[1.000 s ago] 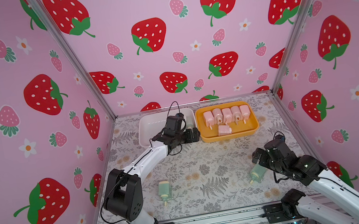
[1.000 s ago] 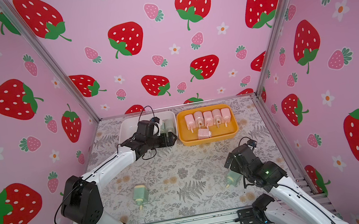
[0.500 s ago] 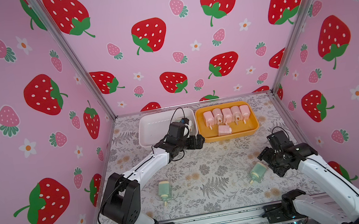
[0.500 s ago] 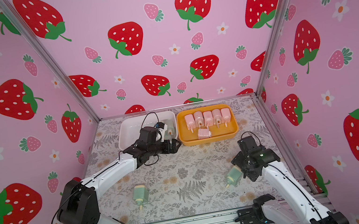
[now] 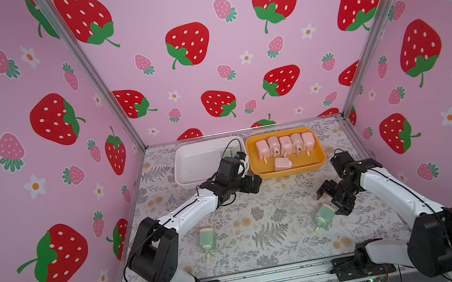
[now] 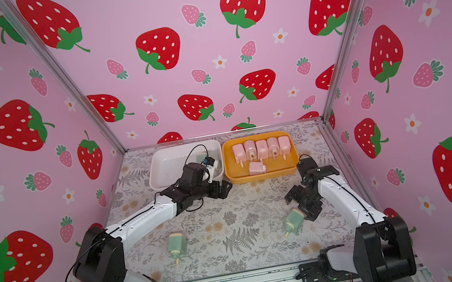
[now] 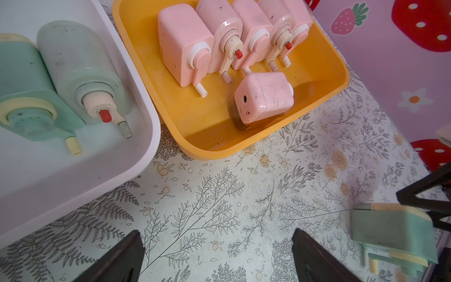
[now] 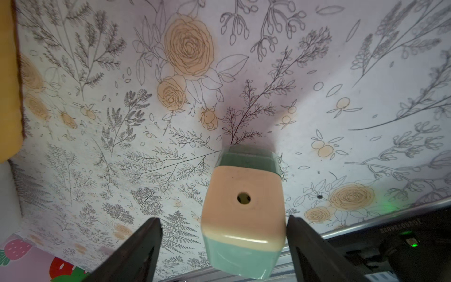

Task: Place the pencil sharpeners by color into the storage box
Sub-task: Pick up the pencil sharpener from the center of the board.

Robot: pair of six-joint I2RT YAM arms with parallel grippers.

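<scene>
Enclosure wall panels [image 5: 136, 23]: pink, printed with red and pink strawberries, green leaves, white flowers.
Cloth-covered bench [image 5: 260, 204]: off-white, grey fern line-drawings, tan roses.
Far-left rectangular plastic tray [image 5: 197, 165]: white.
Far-right rectangular plastic tray [image 5: 291, 170]: orange-yellow.
Boxy plastic sharpeners in the orange-yellow tray [image 5: 285, 145]: pale pink, cream cranks, some red knobs.
Two boxy plastic sharpeners on the bench [image 5: 206, 237]: mint green, cream ends.

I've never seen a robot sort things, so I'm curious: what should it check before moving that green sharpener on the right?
1. Green sharpener sits inside the right gripper: not yet, it lies on the bench below.
2. Grip closed on it: not ok, the right gripper is still open.
3. White tray has room: ok.
4. Left gripper open, empty: ok.
5. Way to that tray free: probably not ok, the left gripper sits in front of it.
</scene>
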